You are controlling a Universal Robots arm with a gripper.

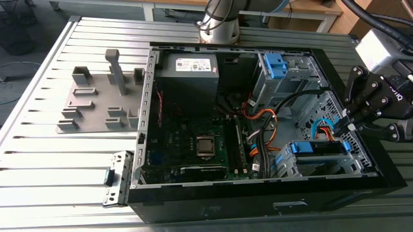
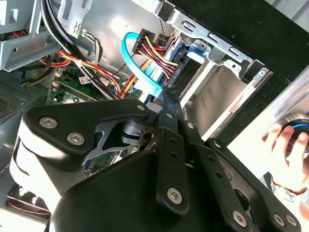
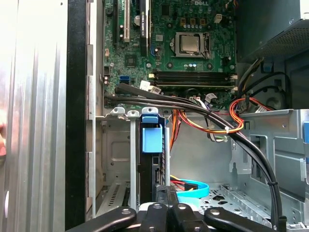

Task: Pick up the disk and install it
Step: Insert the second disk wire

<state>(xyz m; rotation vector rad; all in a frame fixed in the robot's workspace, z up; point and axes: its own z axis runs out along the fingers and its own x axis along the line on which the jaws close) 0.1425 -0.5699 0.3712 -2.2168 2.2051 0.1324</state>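
Gripper [image 1: 349,126] fingers look pressed together, holding nothing I can make out, tips right by the cables [image 1: 326,129] plugged into the disk [image 1: 316,148], which sits in the drive bay [image 1: 351,167]. Likely trouble: the tips snag a cable and work its plug loose.

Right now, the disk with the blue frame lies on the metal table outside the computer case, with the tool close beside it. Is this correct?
Not quite. The disk does not lie on the table; it sits in the drive cage inside the computer case, as the exterior view shows. The tool is close beside it, as you said.
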